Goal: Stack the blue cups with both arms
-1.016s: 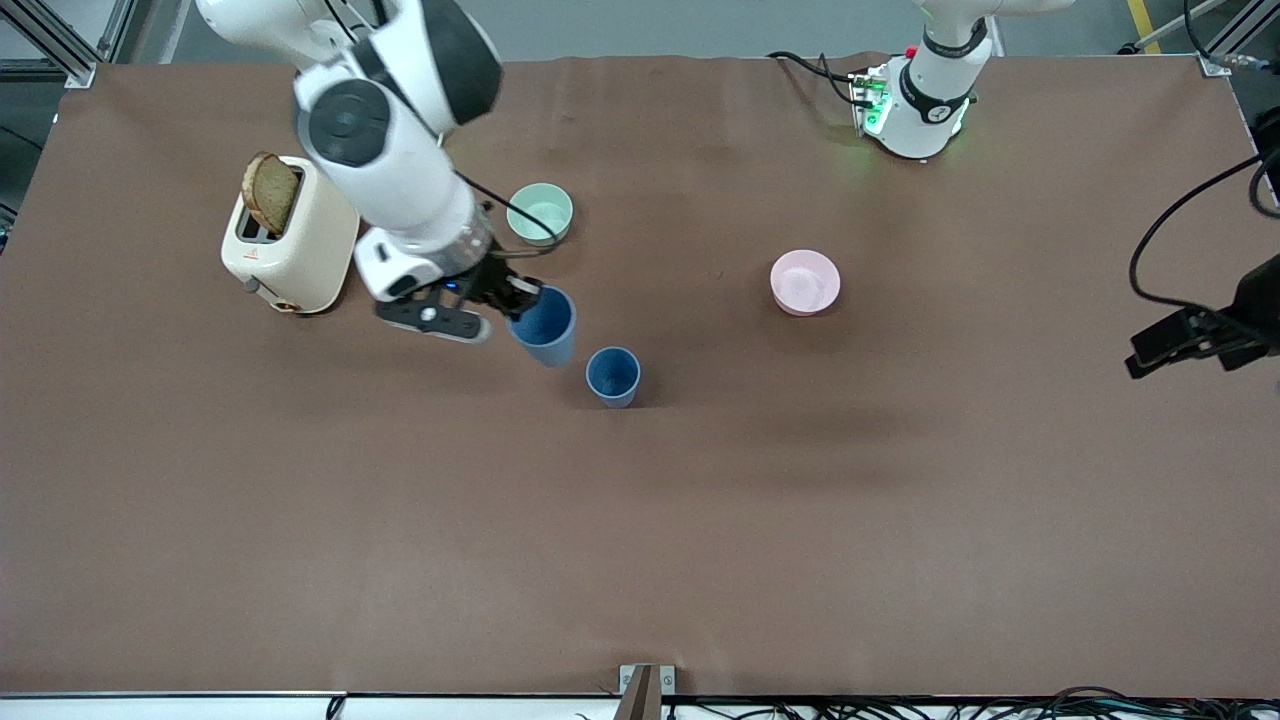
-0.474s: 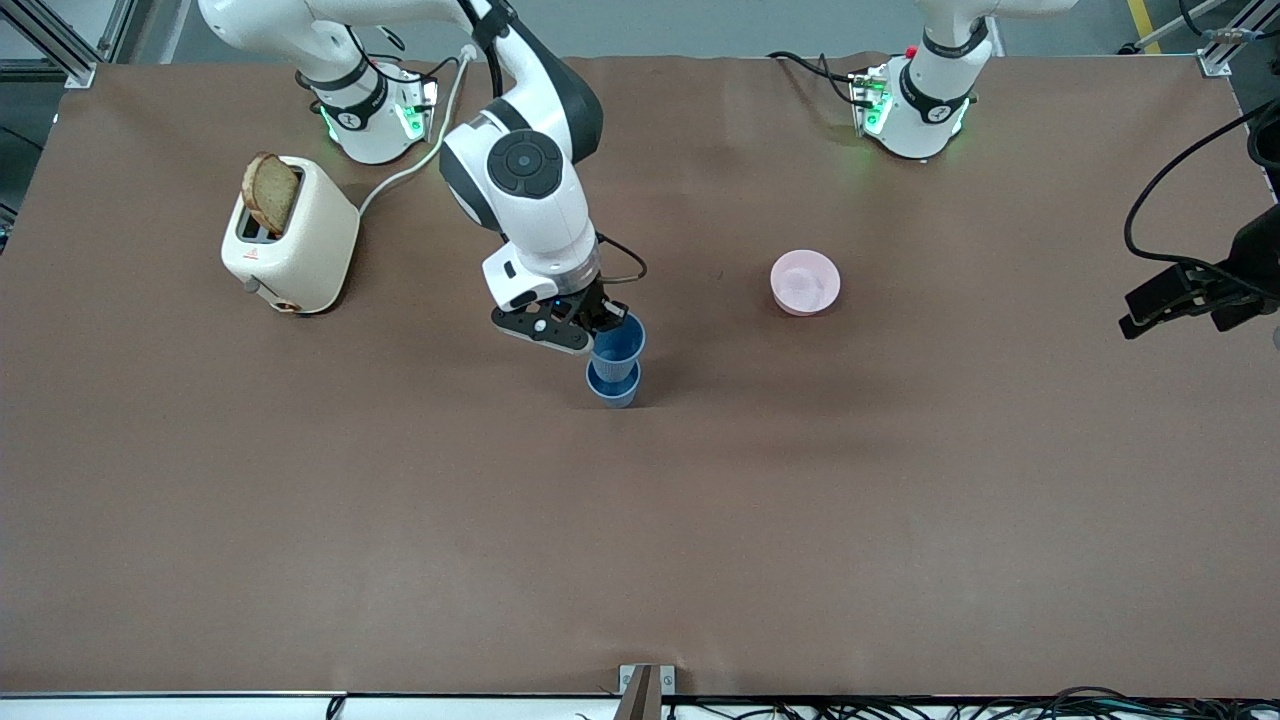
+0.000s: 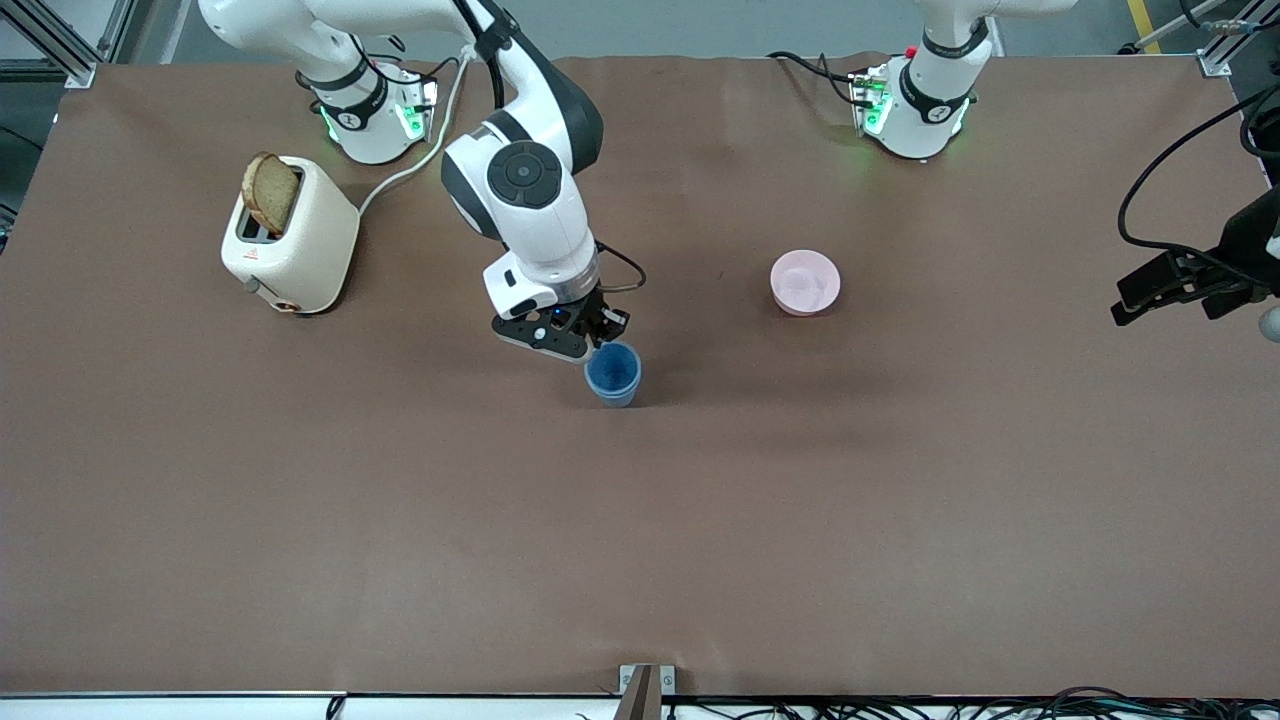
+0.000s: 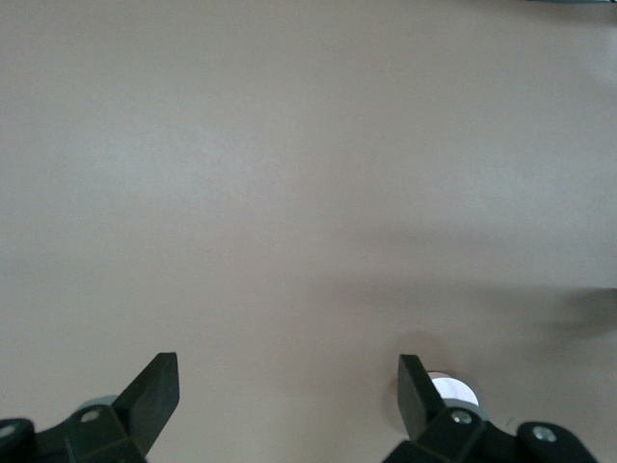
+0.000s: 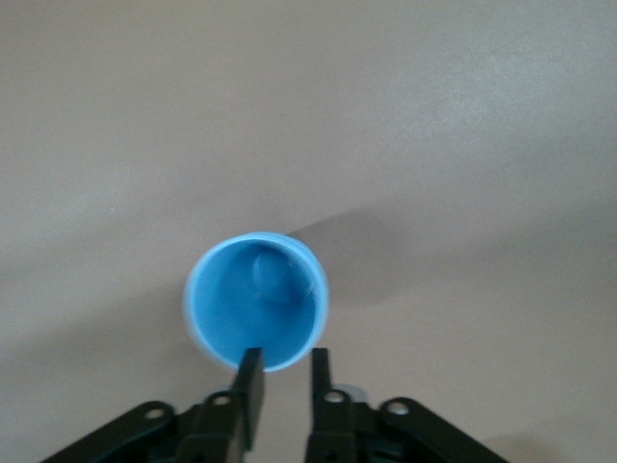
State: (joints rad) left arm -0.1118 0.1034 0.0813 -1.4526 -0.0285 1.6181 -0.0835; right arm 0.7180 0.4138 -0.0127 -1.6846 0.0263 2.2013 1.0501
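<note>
The two blue cups [image 3: 612, 375] stand nested, one inside the other, upright near the middle of the table. In the right wrist view they show as one blue mouth [image 5: 255, 309] with a second rim just inside it. My right gripper [image 3: 603, 335] hangs just over the stack's rim on the side toward the robots. Its fingers [image 5: 285, 352] stand a narrow gap apart and hold nothing. My left gripper [image 3: 1165, 285] waits open and empty over the table's edge at the left arm's end; its wrist view shows the gripper [image 4: 289, 381] over bare table.
A pink bowl [image 3: 805, 282] sits toward the left arm's end, farther from the front camera than the cups. A cream toaster [image 3: 290, 240] with a bread slice [image 3: 270, 192] stands at the right arm's end. The mint-green bowl is hidden by the right arm.
My right gripper carried one blue cup over the other. The cup then dropped into the standing cup while the gripper stayed above. The left gripper drifted slightly.
</note>
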